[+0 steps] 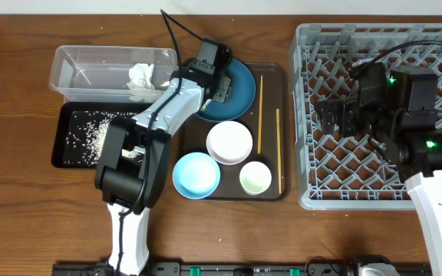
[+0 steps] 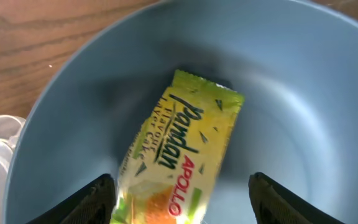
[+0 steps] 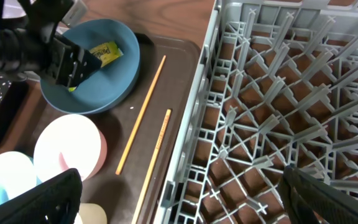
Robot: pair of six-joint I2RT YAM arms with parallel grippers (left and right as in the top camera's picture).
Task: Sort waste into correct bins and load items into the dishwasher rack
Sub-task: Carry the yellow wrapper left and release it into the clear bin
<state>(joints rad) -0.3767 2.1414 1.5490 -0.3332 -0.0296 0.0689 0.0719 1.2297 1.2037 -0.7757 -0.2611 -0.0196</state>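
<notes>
Clear tub (image 1: 75, 55), upper left: smooth plastic, crumpled tissue (image 1: 140, 77) inside.
Black tray (image 1: 58, 146) below it: loose rice (image 1: 90, 130).
Dark blue plate (image 1: 244, 92), top centre: round, glossy. It holds the yellow-green printed wrapper (image 2: 179, 149). Left gripper (image 2: 182, 202) is spread, astride the wrapper's lower end.
Grey lattice rack (image 1: 374, 31), right: right gripper (image 1: 336, 115) released, over bare pegs.

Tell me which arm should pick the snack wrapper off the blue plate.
Left. The left gripper hangs open right over the wrapper on the plate, jaws either side of it. The right gripper is open above the dishwasher rack, farther away.
</notes>
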